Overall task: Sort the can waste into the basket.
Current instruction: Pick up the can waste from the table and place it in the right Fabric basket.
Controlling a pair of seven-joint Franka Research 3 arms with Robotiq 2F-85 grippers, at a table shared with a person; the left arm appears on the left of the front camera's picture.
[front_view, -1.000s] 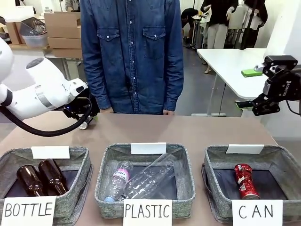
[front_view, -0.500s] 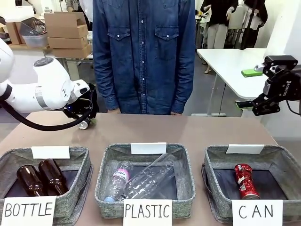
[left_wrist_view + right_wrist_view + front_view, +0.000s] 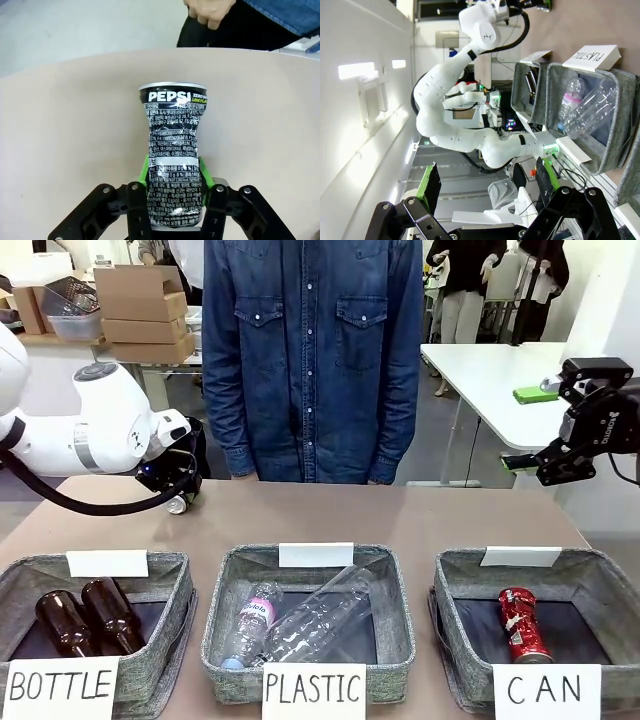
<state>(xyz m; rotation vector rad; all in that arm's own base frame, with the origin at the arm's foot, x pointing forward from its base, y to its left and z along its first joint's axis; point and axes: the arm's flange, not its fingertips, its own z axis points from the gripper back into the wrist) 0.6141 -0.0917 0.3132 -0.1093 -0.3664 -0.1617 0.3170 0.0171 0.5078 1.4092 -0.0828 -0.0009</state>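
My left gripper [image 3: 180, 490] is shut on the dark can [image 3: 178, 504] low over the table's far left part. The left wrist view shows this can [image 3: 172, 165], black with a silver rim and a dented waist, squeezed between the green pads [image 3: 144, 172] of my left gripper [image 3: 172, 197]. The red can [image 3: 522, 625] lies inside the grey basket [image 3: 450, 585] signed "CAN" at the front right. My right gripper [image 3: 520, 462] hangs open above the table's far right corner. In the right wrist view it [image 3: 487, 187] holds nothing.
A basket signed "BOTTLE" [image 3: 175, 575] holds two brown bottles at the front left. The "PLASTIC" basket [image 3: 220, 580] with clear bottles stands in the middle. A person in a denim shirt [image 3: 310, 350] stands at the far edge, one hand [image 3: 210, 12] near the can.
My left arm has barely moved, and its gripper has closed on the dark can. The person has stepped to the right. My right arm has stayed still.
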